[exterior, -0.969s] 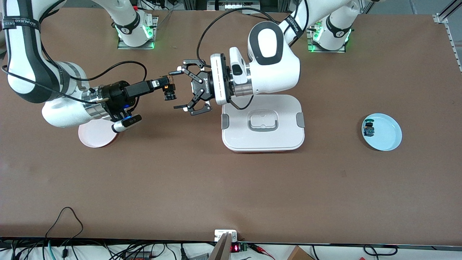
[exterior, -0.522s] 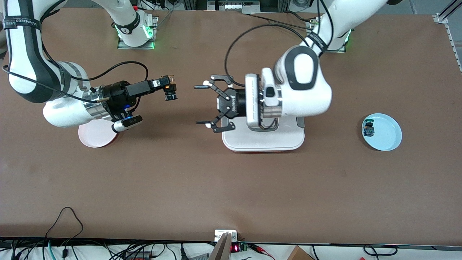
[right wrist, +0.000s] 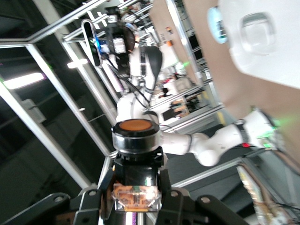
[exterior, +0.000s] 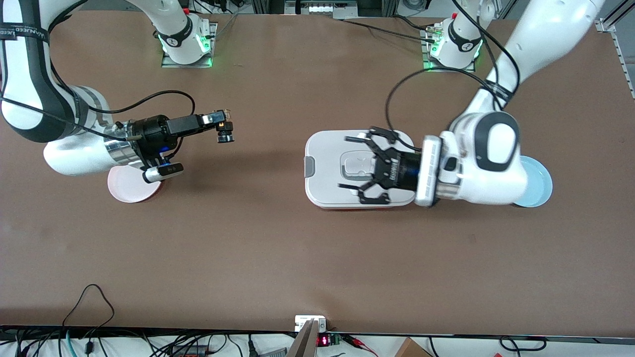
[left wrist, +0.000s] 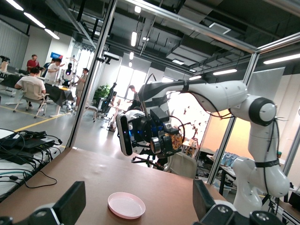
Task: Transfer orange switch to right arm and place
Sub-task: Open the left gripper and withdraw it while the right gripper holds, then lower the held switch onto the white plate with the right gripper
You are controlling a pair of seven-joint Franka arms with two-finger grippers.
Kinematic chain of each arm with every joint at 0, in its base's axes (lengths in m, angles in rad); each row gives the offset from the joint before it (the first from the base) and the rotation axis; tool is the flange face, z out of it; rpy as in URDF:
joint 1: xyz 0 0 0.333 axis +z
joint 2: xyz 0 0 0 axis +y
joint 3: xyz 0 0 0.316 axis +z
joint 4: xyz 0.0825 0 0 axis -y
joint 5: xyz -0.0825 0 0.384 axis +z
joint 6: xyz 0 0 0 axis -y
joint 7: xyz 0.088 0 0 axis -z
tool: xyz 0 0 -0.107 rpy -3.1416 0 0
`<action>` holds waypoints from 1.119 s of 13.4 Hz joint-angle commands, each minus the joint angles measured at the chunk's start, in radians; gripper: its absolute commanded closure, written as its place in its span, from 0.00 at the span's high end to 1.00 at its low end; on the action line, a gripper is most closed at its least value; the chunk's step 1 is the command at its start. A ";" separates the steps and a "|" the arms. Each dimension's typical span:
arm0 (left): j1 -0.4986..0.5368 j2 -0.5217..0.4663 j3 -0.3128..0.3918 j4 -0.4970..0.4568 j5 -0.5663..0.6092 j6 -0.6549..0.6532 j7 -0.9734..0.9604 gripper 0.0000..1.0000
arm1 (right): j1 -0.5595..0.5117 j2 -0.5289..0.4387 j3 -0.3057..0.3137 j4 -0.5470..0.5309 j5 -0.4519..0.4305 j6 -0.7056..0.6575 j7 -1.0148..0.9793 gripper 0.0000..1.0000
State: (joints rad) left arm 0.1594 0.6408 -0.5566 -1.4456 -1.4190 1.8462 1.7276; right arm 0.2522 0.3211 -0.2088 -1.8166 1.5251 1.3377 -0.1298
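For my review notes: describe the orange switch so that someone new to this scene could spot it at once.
Start at the right arm, which comes from the table end with the pink plate. Its slim right gripper is shut on the orange switch, held up in the air over bare table. It is a tiny black button with a round orange cap, the only thing gripped; the left gripper is open over the white lidded box.

Front camera sat high across from my bases, looking down on the whole table [exterior: 317,258]. My left wrist camera faced level along the table toward my right gripper [left wrist: 171,140] above the pink plate [left wrist: 126,205]. My right wrist camera sat close on the orange switch [right wrist: 137,140], facing across toward my left arm.
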 commanded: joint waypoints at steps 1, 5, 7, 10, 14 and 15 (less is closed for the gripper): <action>0.089 0.083 -0.016 0.008 0.057 -0.100 0.111 1.00 | -0.048 -0.016 0.003 0.000 -0.177 -0.032 -0.078 0.01; 0.195 0.189 0.035 0.010 0.095 -0.287 0.125 1.00 | -0.083 -0.028 0.002 0.000 -0.475 -0.046 -0.221 0.01; 0.210 0.217 0.137 0.028 0.114 -0.332 0.125 1.00 | -0.080 -0.034 0.000 0.002 -0.656 -0.016 -0.304 0.01; 0.252 0.249 0.259 0.089 0.137 -0.349 0.122 1.00 | -0.082 -0.040 0.002 0.000 -0.917 0.070 -0.427 0.01; 0.285 0.240 0.371 0.190 0.347 -0.351 0.116 1.00 | -0.083 -0.037 0.002 -0.009 -1.253 0.199 -0.598 0.01; 0.305 0.235 0.371 0.224 0.408 -0.360 0.115 1.00 | -0.083 -0.037 0.002 -0.013 -1.313 0.225 -0.653 0.01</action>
State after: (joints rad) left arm 0.4598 0.8750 -0.1966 -1.3059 -1.1114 1.5115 1.8440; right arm 0.1710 0.2993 -0.2126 -1.8137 0.3091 1.5198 -0.7004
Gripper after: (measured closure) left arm 0.000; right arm 0.590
